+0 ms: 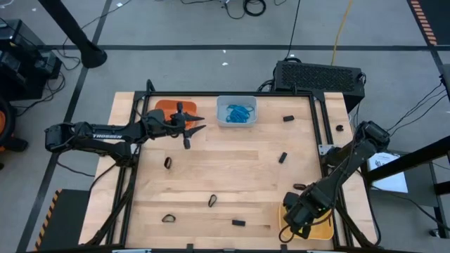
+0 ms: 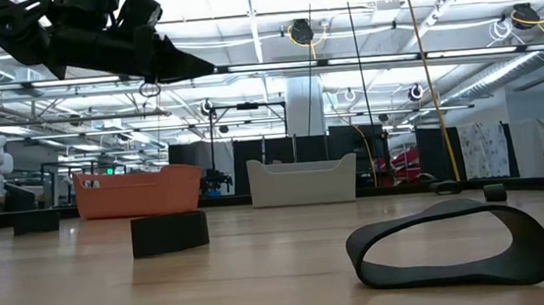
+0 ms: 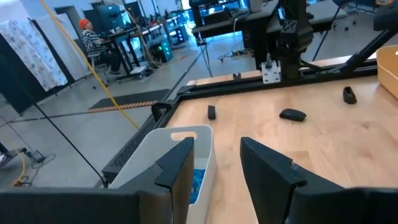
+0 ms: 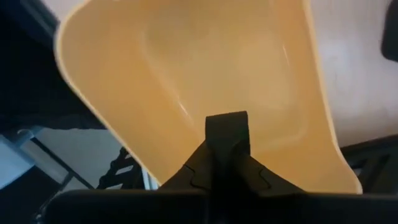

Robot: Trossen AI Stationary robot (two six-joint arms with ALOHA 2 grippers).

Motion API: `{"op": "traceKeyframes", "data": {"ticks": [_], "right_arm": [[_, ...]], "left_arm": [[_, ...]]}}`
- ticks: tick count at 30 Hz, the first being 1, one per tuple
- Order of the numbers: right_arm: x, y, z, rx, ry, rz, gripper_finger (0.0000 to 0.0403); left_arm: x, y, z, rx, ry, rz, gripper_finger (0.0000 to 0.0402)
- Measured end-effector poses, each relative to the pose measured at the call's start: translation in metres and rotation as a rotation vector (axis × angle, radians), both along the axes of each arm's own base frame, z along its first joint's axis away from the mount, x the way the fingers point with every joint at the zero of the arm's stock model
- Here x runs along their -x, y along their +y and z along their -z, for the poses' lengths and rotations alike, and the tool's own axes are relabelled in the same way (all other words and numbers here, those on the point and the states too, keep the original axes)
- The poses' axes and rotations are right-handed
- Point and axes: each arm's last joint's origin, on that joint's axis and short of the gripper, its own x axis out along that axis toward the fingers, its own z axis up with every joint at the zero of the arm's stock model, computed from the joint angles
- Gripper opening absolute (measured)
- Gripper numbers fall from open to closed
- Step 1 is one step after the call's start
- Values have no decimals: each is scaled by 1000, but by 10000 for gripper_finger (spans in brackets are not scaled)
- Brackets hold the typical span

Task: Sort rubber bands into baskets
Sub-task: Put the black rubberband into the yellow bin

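Only "TROSSEN" on left arm.

The left arm is being held stretched across the far left of the surface, its left end effector raised with fingers parted. The right arm is being kept folded at the near right corner — its right end effector pointing downward, fingers together.

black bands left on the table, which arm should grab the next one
Judging by the high view, the left: its pincer is open and empty beside the orange basket, near a black band. The right pincer hangs over the yellow basket, closed on a black band.
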Motion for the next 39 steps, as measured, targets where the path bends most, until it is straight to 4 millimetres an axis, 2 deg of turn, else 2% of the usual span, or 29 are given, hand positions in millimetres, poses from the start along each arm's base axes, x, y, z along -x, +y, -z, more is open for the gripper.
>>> {"op": "traceKeyframes", "data": {"ticks": [4, 14, 19, 23, 25, 28, 32, 39], "right_arm": [[2, -2, 0, 27, 35, 47, 45], [5, -2, 1, 35, 67, 57, 139], [6, -5, 1, 76, 78, 65, 165], [9, -24, 1, 292, 91, 116, 174], [6, -33, 1, 345, 97, 135, 176], [-1, -47, 9, 348, 102, 130, 177], [-6, -67, 34, 302, 90, 75, 176], [4, -101, 69, 257, 98, 48, 176]], "left_arm": [[0, 0, -1, -5, -9, 0, 138], [0, 0, 1, 13, 11, -1, 138], [0, 0, 1, 13, 11, 0, 138], [0, 0, 1, 15, 11, 0, 138], [0, 0, 1, 36, 5, 5, 138], [0, -1, 1, 40, 3, 14, 138], [0, -1, 1, 41, 4, 15, 138], [0, -1, 4, 49, 29, 15, 138]]}}
